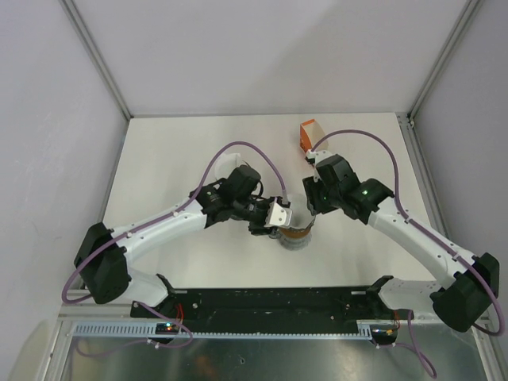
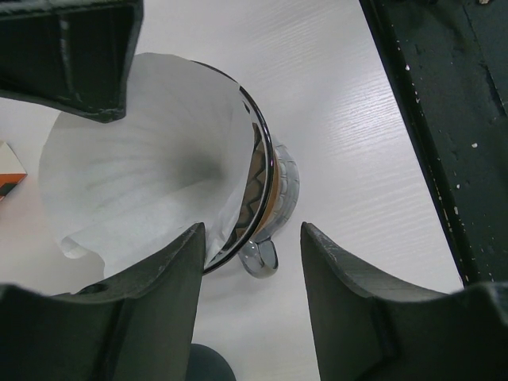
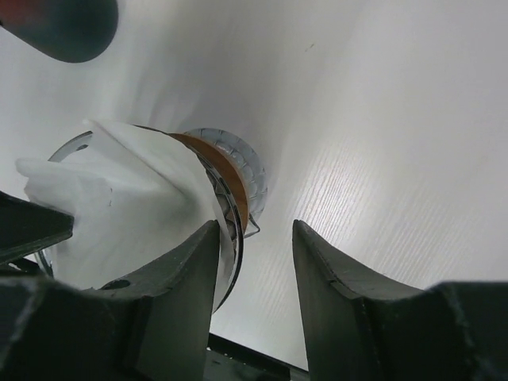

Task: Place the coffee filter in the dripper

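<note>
Your filter (image 2: 135,182) sits open inside the dripper (image 2: 274,178), centre-left in the left wrist frame. The left gripper (image 2: 252,230) and right gripper (image 3: 255,230) hover at its rim, fingers apart, gripping nothing, likely so the paper seats uncrushed.

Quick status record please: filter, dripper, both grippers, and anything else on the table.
filter: white paper cone, opened out, sitting inside the dripper, edge standing above the rim
dripper: upright on the table, between the two arms
left gripper: open, jaws apart at the dripper's rim, gripping nothing
right gripper: open, close beside the dripper, gripping nothing
other: orange and white box at the far side, apart from the dripper
filter fully seated: cannot tell
</note>
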You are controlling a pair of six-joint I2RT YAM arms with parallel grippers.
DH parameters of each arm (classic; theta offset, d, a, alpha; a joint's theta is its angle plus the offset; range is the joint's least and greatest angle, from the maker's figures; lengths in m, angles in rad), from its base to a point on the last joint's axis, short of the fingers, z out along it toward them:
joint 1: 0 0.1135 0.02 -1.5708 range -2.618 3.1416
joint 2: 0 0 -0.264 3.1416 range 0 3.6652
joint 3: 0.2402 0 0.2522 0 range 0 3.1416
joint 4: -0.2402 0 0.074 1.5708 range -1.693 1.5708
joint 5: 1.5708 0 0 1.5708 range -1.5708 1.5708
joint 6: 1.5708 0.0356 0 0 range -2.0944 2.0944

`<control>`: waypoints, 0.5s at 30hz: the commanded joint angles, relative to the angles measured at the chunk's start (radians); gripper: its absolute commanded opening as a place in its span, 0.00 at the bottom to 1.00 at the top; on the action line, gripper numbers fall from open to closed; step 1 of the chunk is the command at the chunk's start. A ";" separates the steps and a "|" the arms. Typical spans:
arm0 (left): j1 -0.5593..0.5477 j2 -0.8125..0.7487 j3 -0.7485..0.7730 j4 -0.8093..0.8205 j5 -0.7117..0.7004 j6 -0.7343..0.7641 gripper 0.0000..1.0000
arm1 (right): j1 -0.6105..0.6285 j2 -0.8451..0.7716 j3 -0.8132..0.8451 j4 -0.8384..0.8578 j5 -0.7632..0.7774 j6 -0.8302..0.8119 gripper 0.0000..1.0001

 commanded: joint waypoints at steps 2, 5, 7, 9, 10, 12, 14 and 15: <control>-0.005 0.009 0.040 0.007 -0.008 -0.017 0.56 | -0.026 0.002 -0.040 0.076 -0.044 0.020 0.45; -0.005 0.009 0.043 0.007 -0.016 -0.018 0.56 | -0.030 0.005 -0.052 0.081 -0.053 0.019 0.44; -0.006 0.009 0.046 0.007 -0.015 -0.022 0.56 | -0.032 0.009 -0.061 0.081 -0.054 0.017 0.44; -0.005 0.011 0.046 0.007 -0.012 -0.024 0.56 | -0.035 0.013 -0.069 0.081 -0.053 0.017 0.43; -0.005 0.011 0.045 0.007 -0.010 -0.024 0.56 | -0.036 0.014 -0.073 0.080 -0.052 0.016 0.43; -0.006 0.012 0.043 0.008 -0.007 -0.024 0.56 | -0.037 0.011 -0.080 0.081 -0.051 0.016 0.42; -0.005 0.015 0.041 0.008 -0.007 -0.023 0.56 | -0.038 0.006 -0.084 0.083 -0.051 0.016 0.42; -0.005 0.017 0.040 0.008 -0.006 -0.023 0.56 | -0.039 0.005 -0.083 0.083 -0.051 0.015 0.42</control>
